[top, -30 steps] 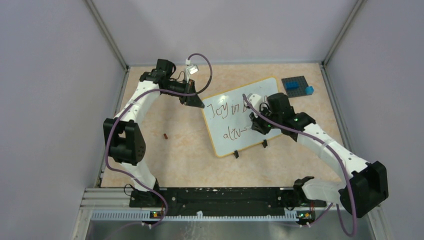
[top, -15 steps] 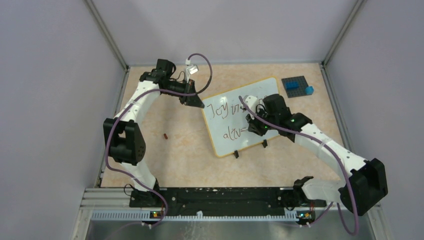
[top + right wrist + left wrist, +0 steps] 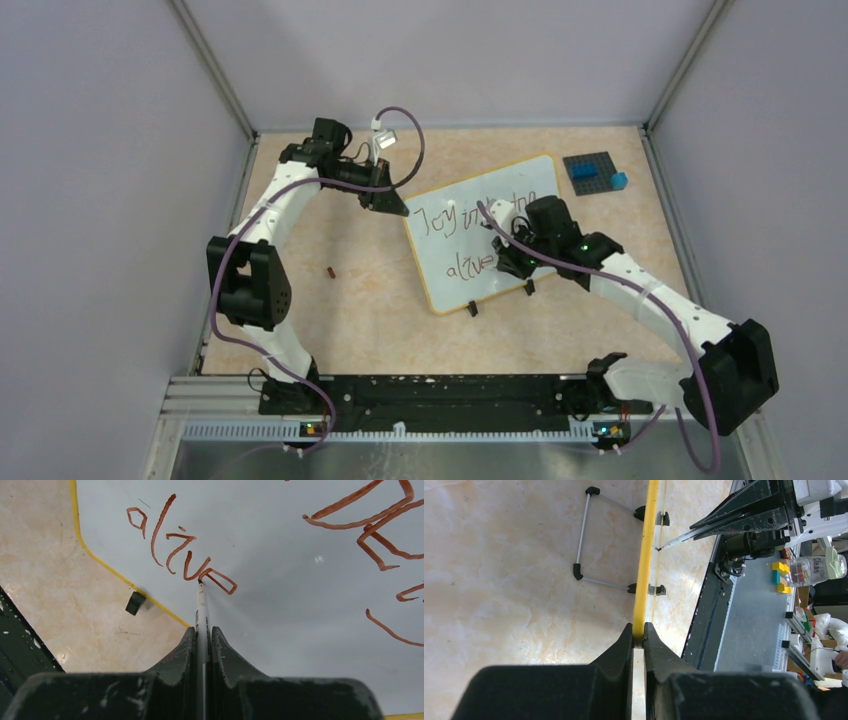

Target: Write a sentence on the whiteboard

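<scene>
The whiteboard point(image 3: 458, 292) lies tilted on the table, its yellow rim point(image 3: 646, 555) edge-on in the left wrist view. My left gripper point(image 3: 398, 208) is shut on the rim at the board's upper left corner point(image 3: 638, 635). My right gripper point(image 3: 510, 262) is shut on a white marker point(image 3: 201, 605) and hovers over the lower line. The marker tip touches the board at the last letter of "alive" point(image 3: 180, 550). The sentence point(image 3: 450, 220) reads "Joy in" on top, with later letters hidden by my right arm, and "alive" point(image 3: 472, 265) below.
A dark blue studded plate point(image 3: 590, 170) with blue bricks point(image 3: 618, 180) sits at the back right. A small brown cap point(image 3: 331, 271) lies left of the board. Two black clip feet point(image 3: 473, 308) stick out at the board's near edge. Grey walls enclose the table.
My right gripper has moved down over the lower line, and the word "alive" has gained its last letters. The left gripper and the board have not moved.
</scene>
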Controlling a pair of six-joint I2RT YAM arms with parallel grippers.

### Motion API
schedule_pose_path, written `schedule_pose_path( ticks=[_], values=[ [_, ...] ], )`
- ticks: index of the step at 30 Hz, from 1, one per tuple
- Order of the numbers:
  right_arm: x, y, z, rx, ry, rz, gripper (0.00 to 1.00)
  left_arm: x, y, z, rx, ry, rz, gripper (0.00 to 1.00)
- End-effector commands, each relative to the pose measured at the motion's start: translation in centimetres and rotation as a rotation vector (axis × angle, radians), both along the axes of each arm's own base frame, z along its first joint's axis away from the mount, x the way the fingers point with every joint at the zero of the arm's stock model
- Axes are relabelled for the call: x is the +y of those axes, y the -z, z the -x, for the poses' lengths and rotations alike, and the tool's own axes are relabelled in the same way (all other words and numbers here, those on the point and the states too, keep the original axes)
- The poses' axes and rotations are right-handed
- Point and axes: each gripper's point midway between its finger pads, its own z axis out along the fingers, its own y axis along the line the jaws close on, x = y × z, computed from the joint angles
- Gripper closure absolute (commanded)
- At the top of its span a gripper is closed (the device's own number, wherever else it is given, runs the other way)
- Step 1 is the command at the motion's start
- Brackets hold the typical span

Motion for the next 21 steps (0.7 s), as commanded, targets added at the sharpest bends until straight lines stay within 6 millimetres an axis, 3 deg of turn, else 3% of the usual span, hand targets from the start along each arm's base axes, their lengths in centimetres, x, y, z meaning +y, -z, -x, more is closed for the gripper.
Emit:
schedule_pose_path(
  ticks=[1, 14, 21],
  values=[
    [-1.0, -0.5, -1.2, -0.083, 0.039, 0.035, 1.00, -0.3, -0.2, -0.8, -0.083, 0.019, -0.018, 1.00],
    [-3.4, -1.1, -2.2, -0.100, 0.085, 0.064, 1.00, -0.4, -0.1, -1.1, -0.077, 0.016, -0.018, 1.00],
    [-2.1, -3.1, -1.6, -0.082, 0.031, -0.002, 1.00, -0.4, -0.2, -1.1, -0.075, 0.015, -0.013, 1.00]
  ],
)
